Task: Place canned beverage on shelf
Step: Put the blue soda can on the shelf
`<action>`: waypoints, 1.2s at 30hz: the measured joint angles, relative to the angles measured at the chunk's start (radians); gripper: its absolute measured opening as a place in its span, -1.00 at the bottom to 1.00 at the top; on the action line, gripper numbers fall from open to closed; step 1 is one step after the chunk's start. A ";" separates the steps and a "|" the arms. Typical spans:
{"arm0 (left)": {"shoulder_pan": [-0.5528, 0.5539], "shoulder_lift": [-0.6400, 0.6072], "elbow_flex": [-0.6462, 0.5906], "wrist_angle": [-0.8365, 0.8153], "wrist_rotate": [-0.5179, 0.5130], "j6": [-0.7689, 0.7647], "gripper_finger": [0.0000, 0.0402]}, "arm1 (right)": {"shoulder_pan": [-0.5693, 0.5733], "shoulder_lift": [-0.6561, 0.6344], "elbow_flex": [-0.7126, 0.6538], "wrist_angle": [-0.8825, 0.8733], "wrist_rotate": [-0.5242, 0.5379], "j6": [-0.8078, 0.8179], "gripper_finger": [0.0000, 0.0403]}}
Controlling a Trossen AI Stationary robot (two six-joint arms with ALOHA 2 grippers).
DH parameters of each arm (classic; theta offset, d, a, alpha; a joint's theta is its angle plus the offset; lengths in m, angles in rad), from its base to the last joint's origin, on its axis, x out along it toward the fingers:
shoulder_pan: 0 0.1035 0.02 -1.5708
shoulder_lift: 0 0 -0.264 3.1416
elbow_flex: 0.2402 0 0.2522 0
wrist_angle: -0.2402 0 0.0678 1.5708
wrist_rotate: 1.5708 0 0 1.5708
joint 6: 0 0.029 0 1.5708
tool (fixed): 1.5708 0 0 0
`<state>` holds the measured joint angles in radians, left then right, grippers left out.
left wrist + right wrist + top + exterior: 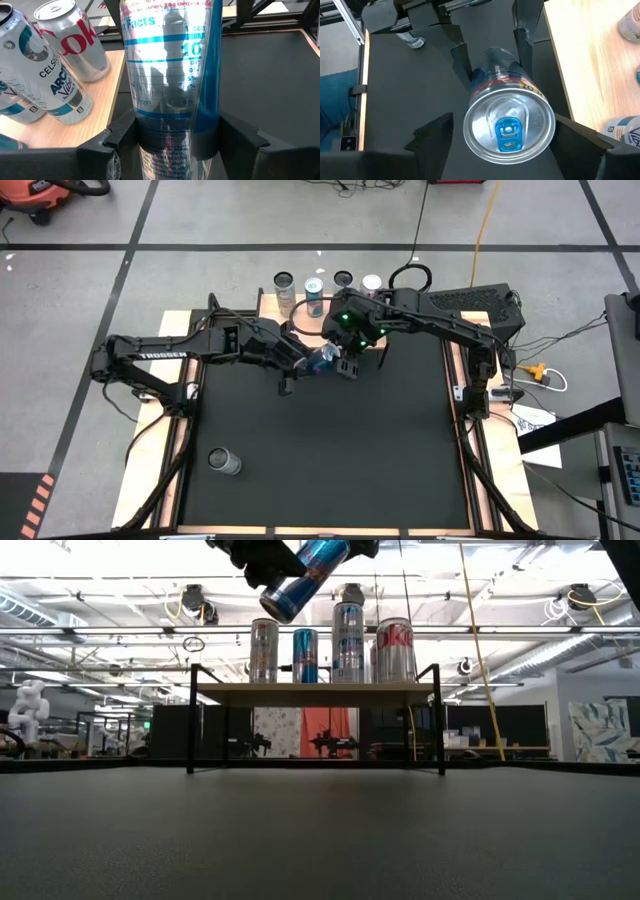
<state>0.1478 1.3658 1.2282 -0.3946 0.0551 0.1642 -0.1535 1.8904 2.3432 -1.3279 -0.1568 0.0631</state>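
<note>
Black table (330, 440) with shelf (315, 692) at far edge, several cans (335, 645) standing on it. Above table just before shelf: blue can (305, 575) aloft and tilted, seemingly mid hand-over between arms. Left gripper (165, 145) clamped on blue can's body, fingers (120, 137) pressed against both sides, likely carrying its weight. Right gripper (507, 132) at the can's top end, fingers spread wider than the lid, apparently not touching. Spare can (224, 461) standing near table's front left.
</note>
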 joint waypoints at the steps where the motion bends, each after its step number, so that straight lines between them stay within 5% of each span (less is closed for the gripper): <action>1: 0.000 0.000 0.000 0.000 -0.001 0.000 0.06 | 0.000 0.000 0.000 0.000 0.001 0.000 0.47; 17: 0.009 0.000 -0.002 -0.023 -0.051 -0.003 0.06 | -0.001 -0.119 0.000 -0.050 0.025 0.118 0.58; 24: 0.019 0.000 -0.179 0.189 -0.077 -0.053 0.06 | 0.026 -0.205 0.000 -0.051 0.025 0.169 0.58; 30: 0.044 0.000 -0.351 0.533 -0.145 -0.055 0.06 | 0.057 -0.238 0.000 -0.053 0.025 0.187 0.58; 36: 0.063 -0.028 -0.377 0.627 -0.139 -0.049 0.06 | 0.073 -0.236 0.000 -0.071 0.025 0.187 0.58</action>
<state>0.2109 1.3376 0.8513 0.2326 -0.0837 0.1152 -0.0801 1.6543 2.3432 -1.3990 -0.1318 0.2501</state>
